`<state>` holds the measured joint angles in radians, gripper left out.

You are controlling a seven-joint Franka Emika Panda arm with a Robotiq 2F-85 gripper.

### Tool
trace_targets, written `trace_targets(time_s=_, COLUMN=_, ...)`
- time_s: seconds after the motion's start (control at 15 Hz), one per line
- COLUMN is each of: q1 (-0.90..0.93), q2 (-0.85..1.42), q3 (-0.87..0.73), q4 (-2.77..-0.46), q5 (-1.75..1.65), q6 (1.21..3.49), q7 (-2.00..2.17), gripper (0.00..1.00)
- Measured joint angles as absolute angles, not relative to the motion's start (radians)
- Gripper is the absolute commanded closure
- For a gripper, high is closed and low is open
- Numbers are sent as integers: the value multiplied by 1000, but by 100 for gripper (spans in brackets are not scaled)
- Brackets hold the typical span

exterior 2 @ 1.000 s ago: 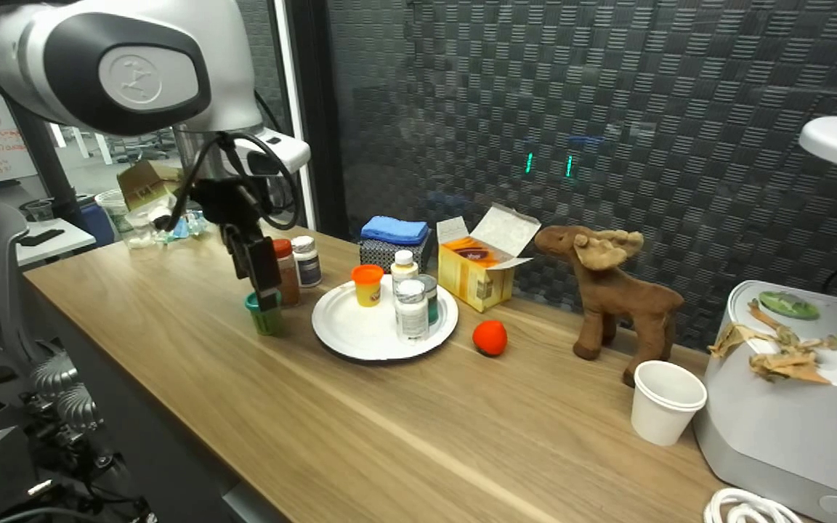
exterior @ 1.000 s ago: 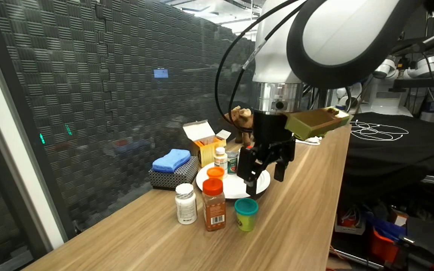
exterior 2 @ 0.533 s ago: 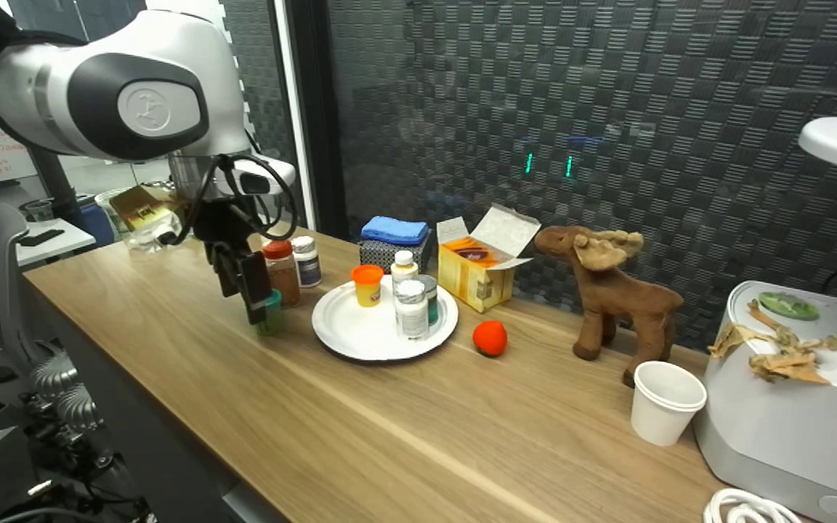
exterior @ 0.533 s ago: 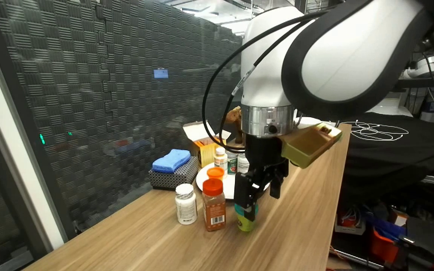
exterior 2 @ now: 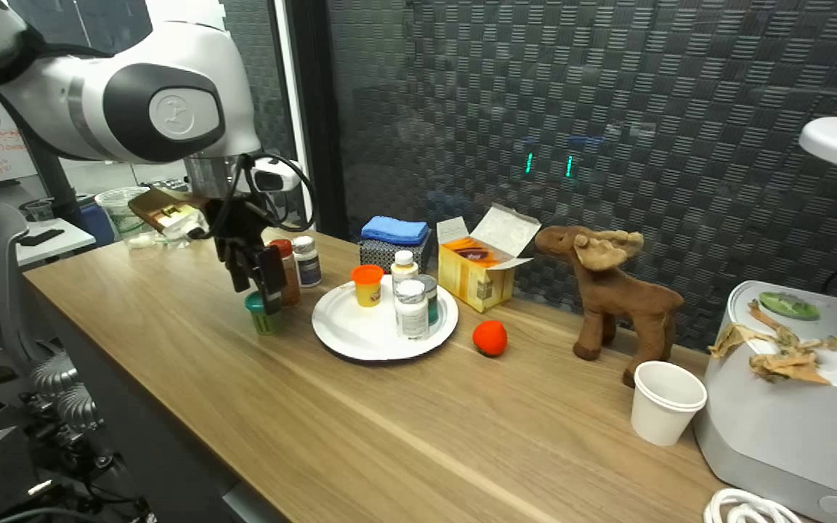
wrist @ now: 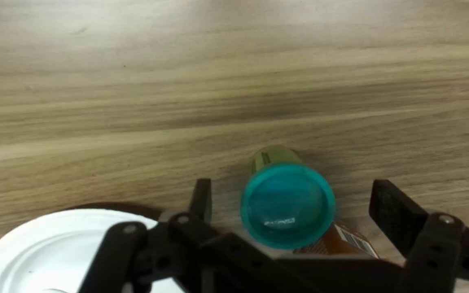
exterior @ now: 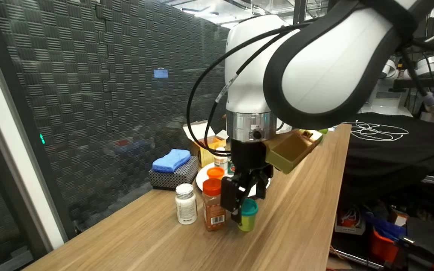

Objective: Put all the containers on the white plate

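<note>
- One wood-grained tabletop [exterior 2: 360, 436] crossed the lower frame in both exterior views.
- One white robot arm [exterior 2: 84, 102] filled the upper left in an exterior view.
- One grey appliance [exterior 2: 789, 436] stood at lower right of that frame.
- One brown plush moose [exterior 2: 618, 290] stood right of centre.
- One round white plate [exterior 2: 349, 330] lay mid-frame, four containers on it.
- One gripper [wrist: 289, 199], in the lower half of the wrist view, had its two fingers spread, one either side of a teal-lidded tub [wrist: 287, 205], a gap showing beside each.
- One open yellow carton [exterior 2: 458, 280] stood at the plate's upper right; left of it, one patterned box [exterior: 175, 176] bore one folded blue cloth [exterior: 171, 161].
- One white paper cup [exterior 2: 654, 418] stood beside the appliance.
- One red-lidded spice jar [exterior: 214, 214] stood on the tabletop, lower centre in an exterior view, the tub just right of it; whether a finger touched the jar could not be told.
- Three white-capped bottles: one pill bottle [exterior: 186, 207] on the tabletop left of the jar, one pale bottle [exterior 2: 404, 271] and one white bottle [exterior 2: 413, 319] on the plate.
- One green-labelled jar [exterior 2: 432, 311] stood beside those two.
- Two tubs: the teal-lidded one on the tabletop, one orange-lidded tub [exterior 2: 368, 290] on the plate.
- One red-orange ball [exterior 2: 490, 336] lay just right of the plate.
</note>
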<state>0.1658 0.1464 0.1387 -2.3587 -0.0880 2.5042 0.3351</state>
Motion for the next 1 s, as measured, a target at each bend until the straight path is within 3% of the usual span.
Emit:
trace_targets(time_s=0.4, q1=166, q2=177, q3=134, q4=-2320, q5=-95, q6=2502, q7=329, gripper=71)
trace_targets(time_s=1.0, q1=164, q2=131, q3=110, q4=-2314, q5=-100, q6=2477, q7=332, gripper=72)
